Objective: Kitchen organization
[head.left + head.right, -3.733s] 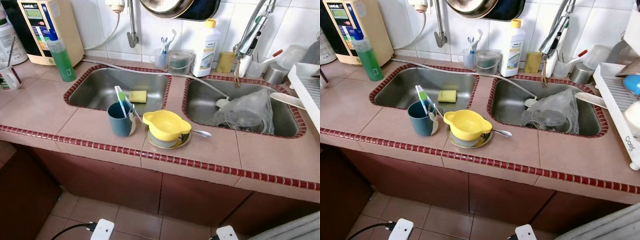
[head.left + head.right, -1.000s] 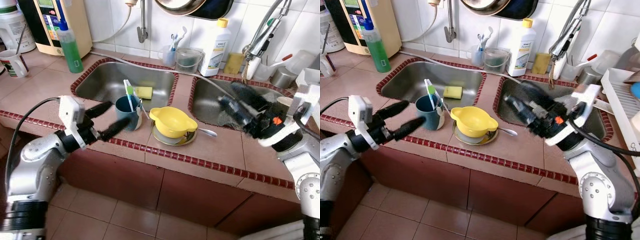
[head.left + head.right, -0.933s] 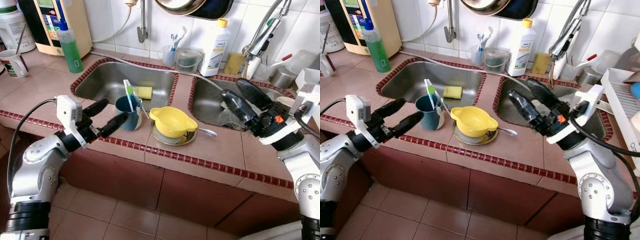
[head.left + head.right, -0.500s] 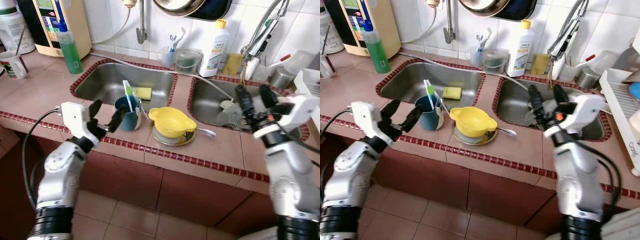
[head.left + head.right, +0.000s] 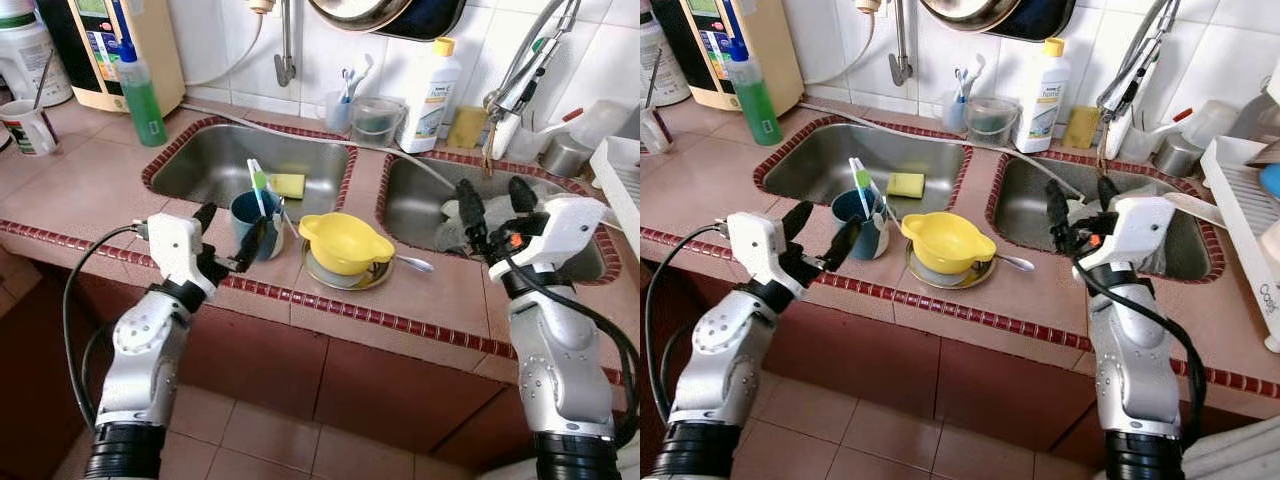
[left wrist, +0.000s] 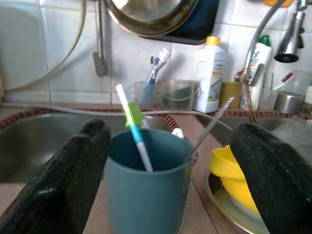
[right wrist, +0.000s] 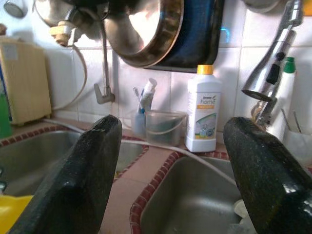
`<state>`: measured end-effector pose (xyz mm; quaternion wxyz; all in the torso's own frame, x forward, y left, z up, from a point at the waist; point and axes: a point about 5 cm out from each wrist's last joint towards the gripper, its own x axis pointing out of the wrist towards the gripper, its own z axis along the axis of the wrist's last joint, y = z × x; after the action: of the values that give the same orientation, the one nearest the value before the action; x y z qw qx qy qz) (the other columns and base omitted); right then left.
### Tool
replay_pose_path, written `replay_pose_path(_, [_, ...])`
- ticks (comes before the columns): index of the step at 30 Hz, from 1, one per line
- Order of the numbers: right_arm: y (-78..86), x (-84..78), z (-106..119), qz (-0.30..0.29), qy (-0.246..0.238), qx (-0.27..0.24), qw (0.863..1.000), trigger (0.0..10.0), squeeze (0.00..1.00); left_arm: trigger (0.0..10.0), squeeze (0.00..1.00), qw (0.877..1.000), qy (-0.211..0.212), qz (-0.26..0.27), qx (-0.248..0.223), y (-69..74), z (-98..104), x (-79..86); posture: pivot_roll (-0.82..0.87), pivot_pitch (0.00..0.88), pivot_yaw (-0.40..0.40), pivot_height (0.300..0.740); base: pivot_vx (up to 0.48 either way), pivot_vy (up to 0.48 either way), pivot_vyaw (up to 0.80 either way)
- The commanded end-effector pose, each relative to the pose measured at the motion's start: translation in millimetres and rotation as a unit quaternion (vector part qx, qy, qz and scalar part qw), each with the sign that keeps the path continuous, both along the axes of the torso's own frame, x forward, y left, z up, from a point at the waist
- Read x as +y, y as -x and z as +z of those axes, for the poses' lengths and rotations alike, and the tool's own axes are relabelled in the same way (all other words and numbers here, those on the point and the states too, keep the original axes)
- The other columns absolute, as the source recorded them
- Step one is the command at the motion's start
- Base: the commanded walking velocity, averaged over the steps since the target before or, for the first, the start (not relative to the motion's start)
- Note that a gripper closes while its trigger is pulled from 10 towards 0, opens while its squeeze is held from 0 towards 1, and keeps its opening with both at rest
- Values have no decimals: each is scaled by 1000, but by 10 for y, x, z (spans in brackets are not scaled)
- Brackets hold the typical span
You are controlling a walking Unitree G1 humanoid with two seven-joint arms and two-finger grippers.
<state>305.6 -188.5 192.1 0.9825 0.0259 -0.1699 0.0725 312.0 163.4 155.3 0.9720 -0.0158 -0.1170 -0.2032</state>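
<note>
Left pincer (image 5: 228, 234) now nearer, spread wide beside blue cup (image 5: 250, 225), seemingly untouching; right pincer (image 5: 494, 204) likewise spread.

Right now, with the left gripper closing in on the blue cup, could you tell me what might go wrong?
The blue cup holds a loose toothbrush that leans out; a finger of the open left gripper could knock it out. The cup stands close to the yellow bowl stacked on a plate, so a sideways nudge might shove them toward the counter edge.
</note>
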Motion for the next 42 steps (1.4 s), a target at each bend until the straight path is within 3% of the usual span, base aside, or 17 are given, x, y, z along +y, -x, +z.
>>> replay_pose_path(1, [6,12,-26,4,18,3,1000,10000,0,10000,0,1000,-18,-9,-20,16,55,-72,0,7,-14,740,0,0,0])
replay_pose_path(3, [11,43,-33,15,25,4,1000,10000,0,10000,0,999,-25,-10,-23,16,57,-89,0,8,-14,740,0,0,0])
replay_pose_path(4, [36,132,-55,54,34,8,998,10000,0,10000,0,999,-33,-16,-28,8,64,-122,-1,9,-14,740,0,0,0])
replay_pose_path(10, [141,282,-114,138,50,24,989,10000,0,10000,0,998,-52,-23,-31,-43,69,-161,-9,15,-10,740,0,0,0])
replay_pose_path(17, [277,313,-186,199,74,47,976,10000,0,10000,0,997,-71,-21,-29,-119,66,-187,-25,15,0,740,0,0,0])
replay_pose_path(29, [340,316,-139,219,89,46,971,10000,0,10000,0,996,-87,-4,-18,-251,43,-205,-48,6,11,740,0,0,0])
replay_pose_path(41, [350,328,-132,220,95,47,970,10000,0,10000,0,995,-97,-10,-15,-363,54,-336,-61,0,16,740,0,0,0])
replay_pose_path(42, [352,329,-136,220,96,48,970,10000,0,1412,0,995,-96,-12,-14,-365,54,-343,-62,0,17,740,0,0,0])
